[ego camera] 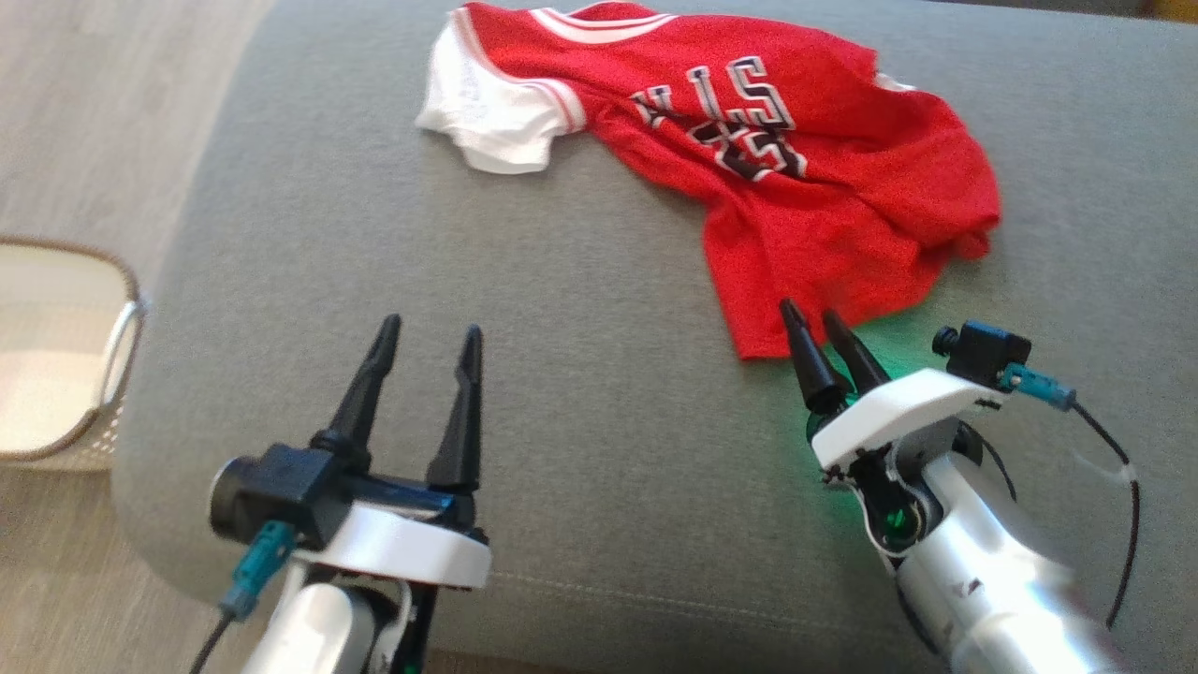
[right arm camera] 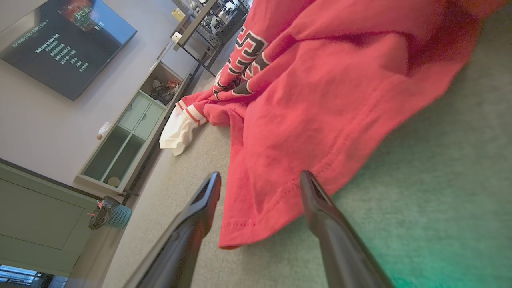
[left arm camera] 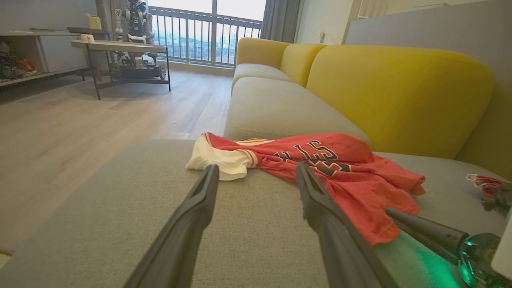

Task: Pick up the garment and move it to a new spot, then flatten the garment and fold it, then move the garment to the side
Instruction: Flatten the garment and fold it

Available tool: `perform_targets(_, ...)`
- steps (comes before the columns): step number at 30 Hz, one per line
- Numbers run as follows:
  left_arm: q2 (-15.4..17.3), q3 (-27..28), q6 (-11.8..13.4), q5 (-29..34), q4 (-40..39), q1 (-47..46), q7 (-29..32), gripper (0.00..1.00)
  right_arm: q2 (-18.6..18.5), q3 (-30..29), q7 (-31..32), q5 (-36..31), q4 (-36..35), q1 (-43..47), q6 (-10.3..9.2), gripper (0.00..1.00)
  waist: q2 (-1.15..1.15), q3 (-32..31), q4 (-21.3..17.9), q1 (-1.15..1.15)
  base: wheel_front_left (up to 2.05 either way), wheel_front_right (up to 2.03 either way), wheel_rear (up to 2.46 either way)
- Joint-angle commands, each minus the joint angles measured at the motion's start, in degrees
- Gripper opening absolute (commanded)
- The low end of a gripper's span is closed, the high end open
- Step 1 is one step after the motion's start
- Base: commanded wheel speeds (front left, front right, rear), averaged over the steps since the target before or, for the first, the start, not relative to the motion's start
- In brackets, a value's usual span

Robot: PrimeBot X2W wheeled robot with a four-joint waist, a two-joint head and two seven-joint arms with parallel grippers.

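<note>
as the head view looks down on a grey sofa cushion (ego camera: 562,402), the garment (ego camera: 824,187) lies rumpled across its far right part. it is a red jersey with dark lettering and a white sleeve (ego camera: 487,117) trailing to the left. the left pincer (ego camera: 430,329) hovers over bare cushion at the lower left, well apart from the cloth, its two dark fingers spread wide and holding nothing. the right pincer (ego camera: 810,311) points at the nearest hem of the jersey, its tips right at the red edge. a pale basket (ego camera: 126,314) stands on the wooden floor (ego camera: 84,112) off the cushion's left side.

in the left wrist view the left pincer's fingers rise wide apart and empty. the jersey lies beyond them on the cushion, below a yellow backrest (left arm camera: 400,92). one finger of the right pincer reaches in from the lower right toward the near hem.

in the right wrist view the right pincer's fingers stand fully apart, with the hem corner lying flat on the cushion between them. they grip nothing, and whether a tip touches the cloth i cannot tell. the jersey spreads away beyond, its white sleeve at the far end. a dark television (right arm camera: 68,40) hangs on the wall above a low cabinet (right arm camera: 132,132).
</note>
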Motion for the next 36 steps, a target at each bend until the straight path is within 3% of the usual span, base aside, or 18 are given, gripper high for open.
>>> perform_targets(1, -0.42, 1.75, -0.71, 0.83, -1.99, -1.59, -0.29, 1.0, 1.01, 2.0, -0.51, 1.56, 0.24, -1.58, 0.0, 1.0, 0.0, 0.2, 2.79, 0.01, 0.0, 0.0, 0.0)
perform_targets(5, -2.35, 1.83, -2.35, 2.49, -1.58, -1.54, -0.29, 1.0, 1.01, 5.92, -0.51, 4.83, 4.26, -4.01, 0.0, 1.0, 0.0, 0.96, 4.4, 0.01, 0.0, 0.0, 0.0)
perform_targets(6, -2.67, 1.98, -2.65, 2.92, -1.44, -1.46, -0.29, 1.0, 1.01, 7.21, -0.51, 5.58, 4.96, -4.53, 0.0, 0.92, 0.0, 1.22, 4.54, 0.01, 0.0, 0.0, 0.0)
perform_targets(7, -2.97, 2.16, -2.93, 3.33, -1.33, -1.35, -0.29, 1.0, 1.01, 8.32, -0.51, 6.22, 5.58, -5.03, 0.0, 0.91, 0.0, 1.53, 4.54, 0.01, 0.0, 0.0, 0.0)
perform_targets(8, -3.3, 2.35, -3.19, 3.64, -1.21, -1.19, -0.29, 1.0, 1.01, 9.51, -0.51, 5.66, 6.27, -5.75, 0.0, 0.95, 0.0, 1.85, 4.43, 0.01, 0.0, 0.0, 0.0)
perform_targets(9, -3.62, 2.58, -3.46, 3.89, -1.13, -1.02, -0.29, 1.0, 1.01, 10.77, -0.51, 3.59, 7.16, -6.66, 0.0, 1.0, 0.0, 2.16, 4.21, 0.01, 0.0, 0.0, 0.0)
perform_targets(14, -5.25, 3.48, -5.03, 5.1, -1.11, -0.93, -0.29, 1.0, 1.01, 12.7, -0.51, -10.28, 12.67, -9.99, 0.0, 1.0, 0.0, 3.33, 3.2, 0.01, 0.0, 0.0, 0.0)
perform_targets(19, -6.36, 4.06, -6.38, 6.5, -0.58, -1.5, -0.29, 1.0, 1.01, 15.91, -0.5, -21.45, 22.65, -12.72, 0.0, 0.99, 0.0, 3.07, 3.15, 0.01, 0.0, 0.0, 0.0)
perform_targets(20, -6.68, 4.65, -6.6, 6.84, -0.57, -1.5, -0.29, 1.0, 1.01, 15.85, -0.44, -24.98, 25.08, -14.03, 0.0, 0.18, 0.0, 2.74, 3.13, 0.01, 0.0, 0.0, 0.0)
perform_targets(21, -6.81, 4.95, -6.7, 6.96, -0.58, -1.37, -0.29, 1.0, 1.01, 15.5, -0.23, -26.59, 25.71, -14.35, 0.0, 0.0, 0.0, 2.54, 3.08, 0.01, 0.0, 0.0, 0.0)
perform_targets(28, -7.38, 7.42, -7.31, 7.5, -1.09, 0.68, -0.29, 1.0, 1.01, 9.84, -0.27, -35.17, 26.58, -13.43, 0.0, 0.0, 0.0, 1.02, 0.41, 0.01, 0.0, 0.0, 0.0)
perform_targets(36, -7.64, 9.59, -8.23, 8.81, -1.58, 3.01, -0.29, 1.0, 0.75, -0.08, -0.49, -46.0, 19.78, -9.66, 0.0, 0.0, 0.0, -1.58, -7.81, 0.01, 0.0, 0.0, 0.0)
